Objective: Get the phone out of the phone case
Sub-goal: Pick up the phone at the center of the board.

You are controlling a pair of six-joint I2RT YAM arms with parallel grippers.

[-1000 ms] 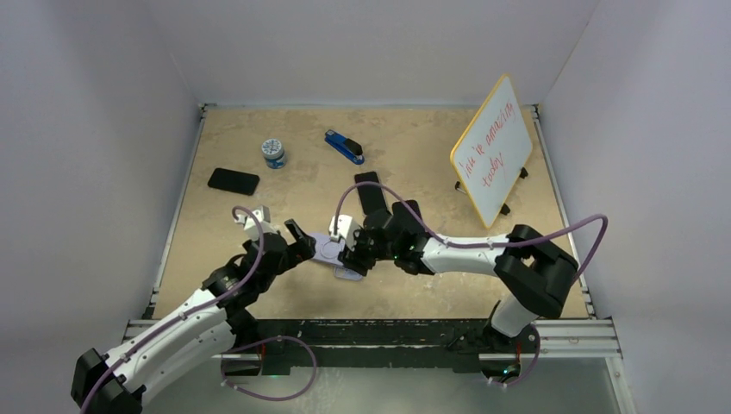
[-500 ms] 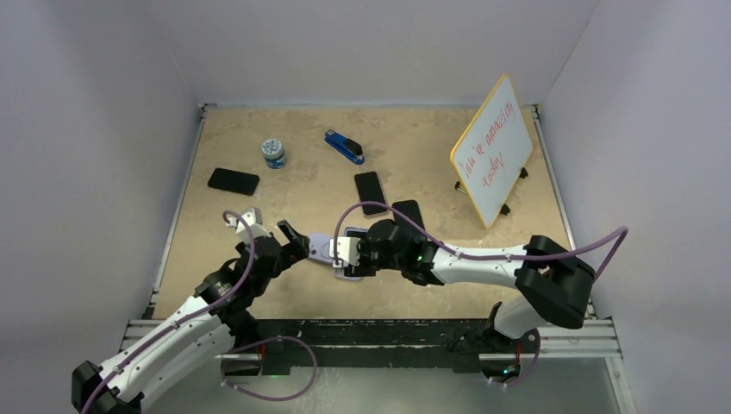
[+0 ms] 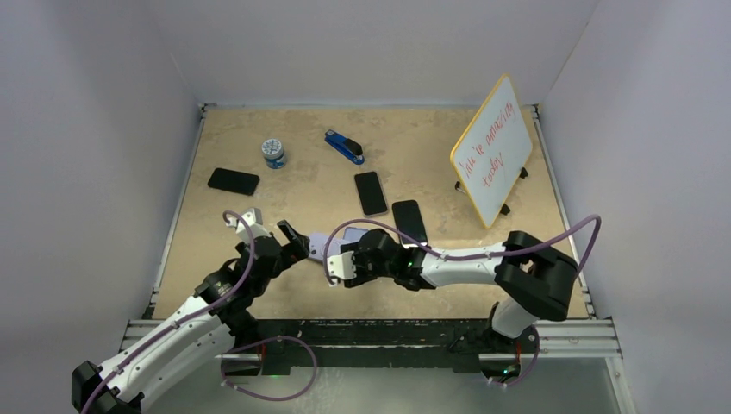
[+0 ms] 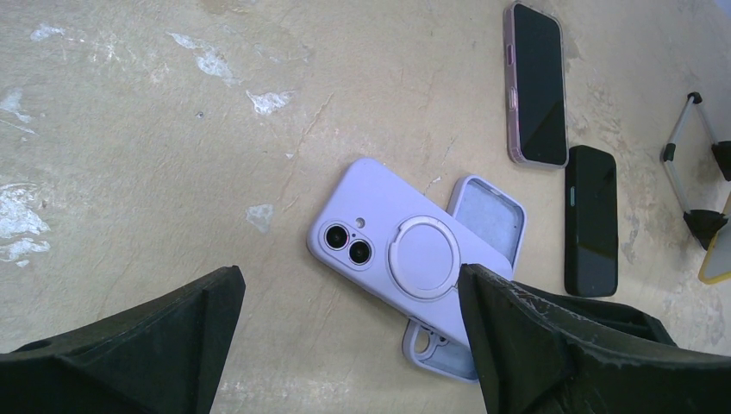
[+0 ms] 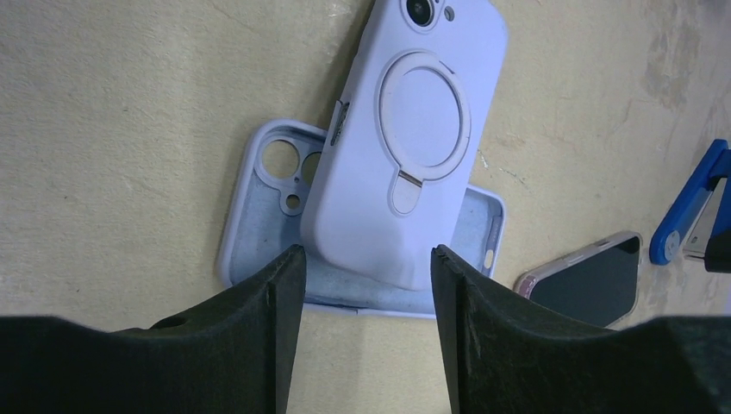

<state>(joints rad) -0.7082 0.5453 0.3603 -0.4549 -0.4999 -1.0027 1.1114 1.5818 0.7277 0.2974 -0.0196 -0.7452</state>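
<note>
Near the front middle of the table [image 3: 259, 147], the lilac phone [image 4: 405, 259] lies face down, camera lenses and ring stand upward. It rests crosswise on an empty lilac case [image 4: 490, 214] whose soft lining shows at both ends; whether the ringed back is a second shell on the phone I cannot tell. The left pincer [image 4: 349, 276] hangs above at its widest and the right pincer [image 5: 366, 250] about half open, neither holding anything, the right one closing at the phone's lower end, probably to get it out.
</note>
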